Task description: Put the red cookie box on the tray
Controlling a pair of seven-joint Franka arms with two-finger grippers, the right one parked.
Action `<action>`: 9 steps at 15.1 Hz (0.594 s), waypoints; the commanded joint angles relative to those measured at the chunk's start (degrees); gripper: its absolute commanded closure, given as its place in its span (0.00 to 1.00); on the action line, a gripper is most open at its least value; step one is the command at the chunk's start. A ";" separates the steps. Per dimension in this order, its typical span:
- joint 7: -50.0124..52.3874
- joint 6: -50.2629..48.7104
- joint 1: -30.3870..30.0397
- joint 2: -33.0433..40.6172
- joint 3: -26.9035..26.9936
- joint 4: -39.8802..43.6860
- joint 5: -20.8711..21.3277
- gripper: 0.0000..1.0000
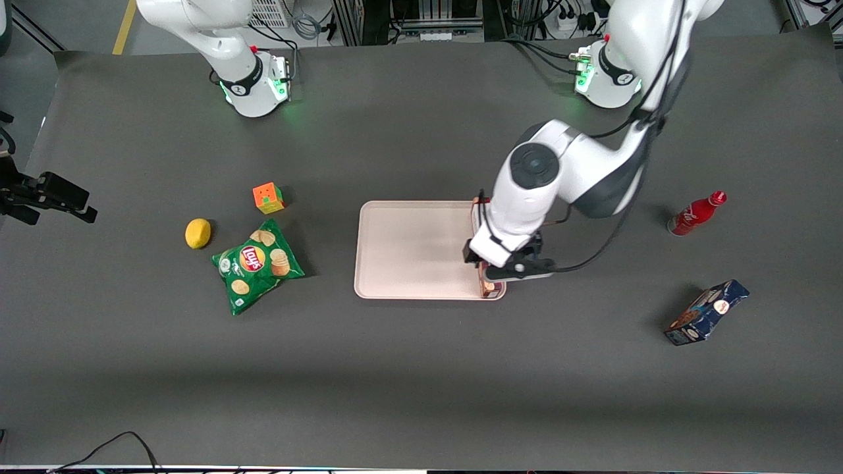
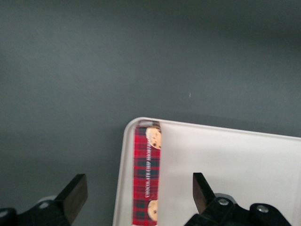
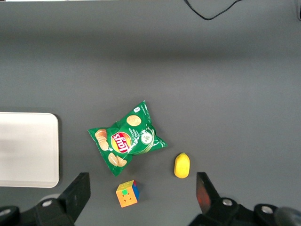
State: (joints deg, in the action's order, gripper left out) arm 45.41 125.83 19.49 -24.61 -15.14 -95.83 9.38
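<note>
Wrist view: gripper (image 2: 134,197) open over red cookie box (image 2: 146,176), apparently resting on tray (image 2: 235,160).

Red plaid cookie box (image 2: 146,176), beige tray (image 2: 235,160)

Even overhead light, soft shadows — no harsh glare

The dark table (image 1: 421,368) is evenly lit; the chip bag (image 1: 258,266) and blue box (image 1: 707,312) cast short soft shadows. Green lamps glow at the arm bases. The gripper (image 2: 136,194) hangs above the tray (image 2: 235,160) — its fingertips (image 2: 75,195) look slightly blurred.
</note>
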 commanded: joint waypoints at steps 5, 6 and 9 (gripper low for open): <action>-24.82 -22.51 -3.93 17.38 14.24 2.48 -8.15 0.00; -27.62 -27.34 -4.46 18.71 16.35 4.23 -7.89 0.00; -35.19 -35.81 -6.04 22.40 21.45 7.32 -8.15 0.00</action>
State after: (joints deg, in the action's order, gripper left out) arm 16.42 96.42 14.13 -5.59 2.55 -90.71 2.12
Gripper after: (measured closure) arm 0.000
